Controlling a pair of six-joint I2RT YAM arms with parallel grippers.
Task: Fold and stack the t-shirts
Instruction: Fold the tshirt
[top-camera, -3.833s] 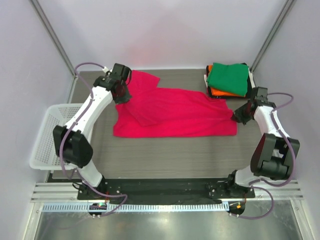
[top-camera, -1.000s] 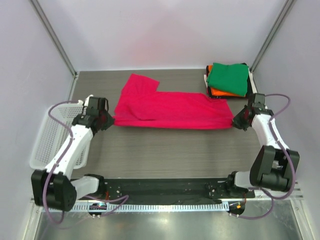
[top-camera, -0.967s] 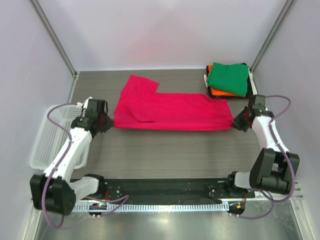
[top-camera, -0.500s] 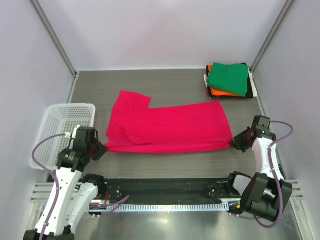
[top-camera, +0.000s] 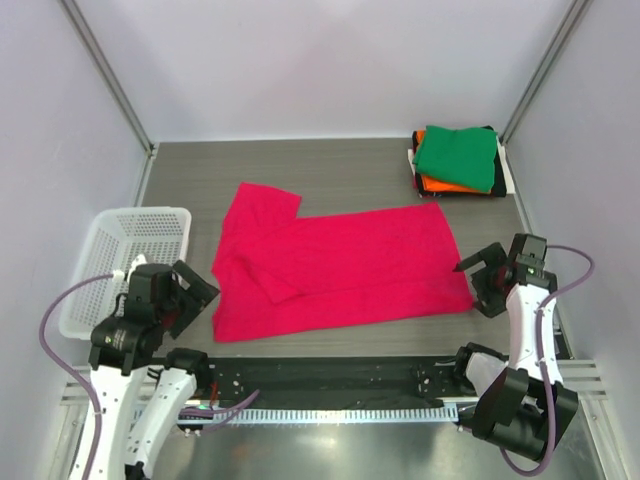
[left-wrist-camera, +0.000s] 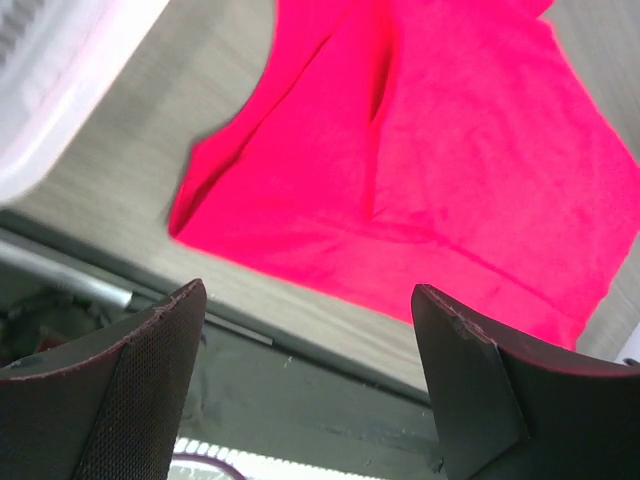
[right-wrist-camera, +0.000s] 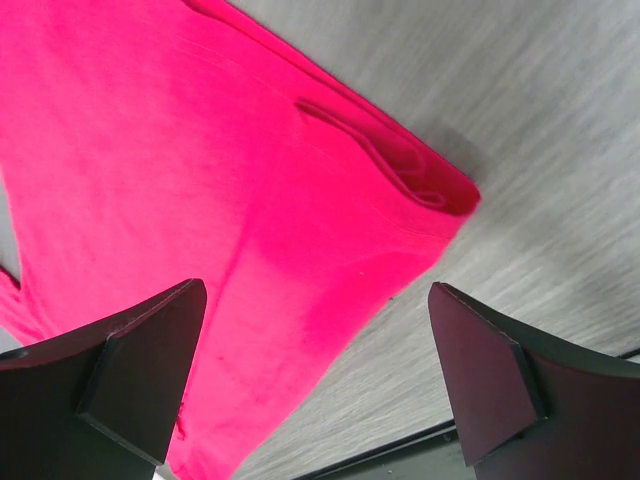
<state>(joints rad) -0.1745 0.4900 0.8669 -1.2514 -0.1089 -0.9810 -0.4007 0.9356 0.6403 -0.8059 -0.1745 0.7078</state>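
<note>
Seen from above, the pink shirt (top-camera: 340, 270) lies flat at the centre of the table (top-camera: 350, 165), with a green-topped stack (top-camera: 457, 158) at upper right and a basket (top-camera: 110, 250) at far left. My left claw (top-camera: 200, 297) and right claw (top-camera: 470, 285) gape released beside the shirt's lower corners. Only the right wrist view shows the doubled hem (right-wrist-camera: 420, 190); both wrist views show creases.
</note>
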